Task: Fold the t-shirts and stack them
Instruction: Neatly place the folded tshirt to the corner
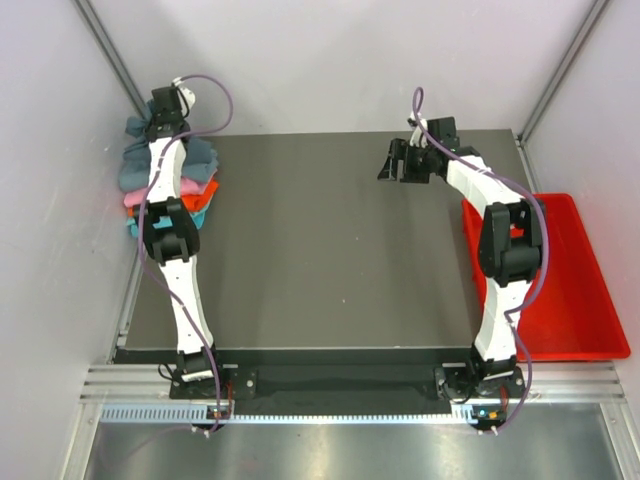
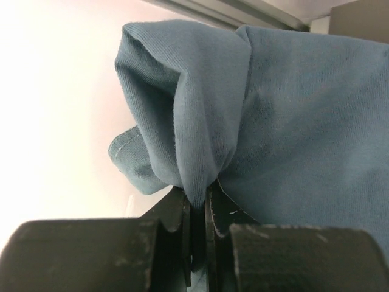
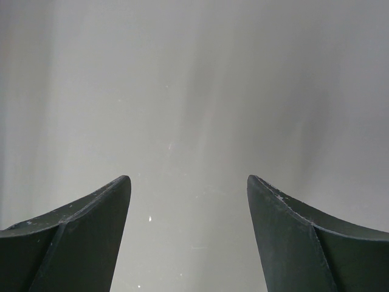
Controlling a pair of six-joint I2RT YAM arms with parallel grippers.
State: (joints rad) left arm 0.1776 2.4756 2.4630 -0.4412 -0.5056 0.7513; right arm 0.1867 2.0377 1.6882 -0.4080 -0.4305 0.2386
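A pile of t-shirts (image 1: 196, 185) lies at the table's far left edge: slate blue-grey and dusty teal on top, then pink (image 1: 137, 198), orange (image 1: 205, 190) and turquoise (image 1: 205, 215) layers beneath. My left gripper (image 2: 199, 201) is shut on a bunched fold of the teal t-shirt (image 2: 292, 121), which fills the left wrist view. In the top view the left gripper (image 1: 160, 125) sits over the back of the pile. My right gripper (image 1: 400, 160) is open and empty above the far right of the table; the right wrist view shows its fingertips (image 3: 115, 194) wide apart over bare grey surface.
A red plastic tray (image 1: 570, 290) stands off the table's right edge, beside the right arm. The dark table top (image 1: 320, 260) spans the middle. White enclosure walls close in on the left, back and right.
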